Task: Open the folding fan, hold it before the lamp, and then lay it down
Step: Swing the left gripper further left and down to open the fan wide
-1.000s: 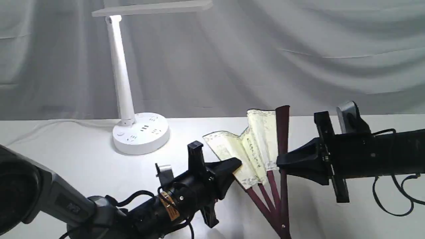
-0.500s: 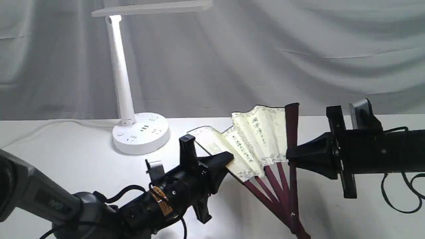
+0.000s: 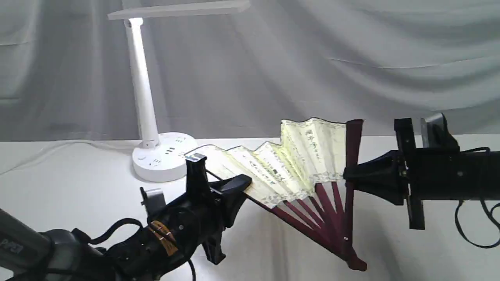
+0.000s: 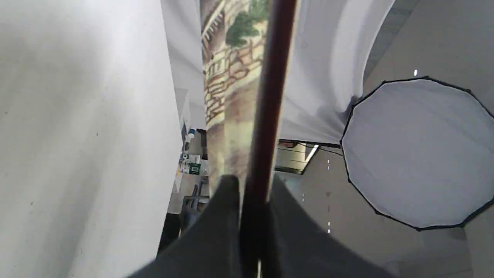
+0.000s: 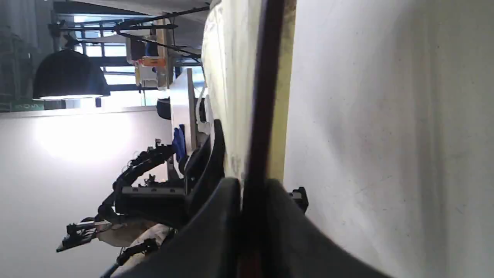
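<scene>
Left gripper (image 3: 243, 183): jaws closed tight on the left outer guard of the fan (image 3: 300, 160). Right gripper (image 3: 347, 177): jaws closed on the opposite guard, which stands near upright.

Change noted: over the last second the left guard has swung well away from the right one. The leaf has spread from a few pleats to a broad arc.

The fan is held over the table (image 3: 78, 183), pivot lowest. Whether the pivot touches the table cannot be told.

Judgement: opening is well advanced but not complete. Presenting and laying down remain.

Beyond the fan and to its left stands the lamp (image 3: 142, 89), apparently lit. Grey cloth (image 3: 351, 58) hangs behind the fan. No obstacle is seen between fan and lamp.
</scene>
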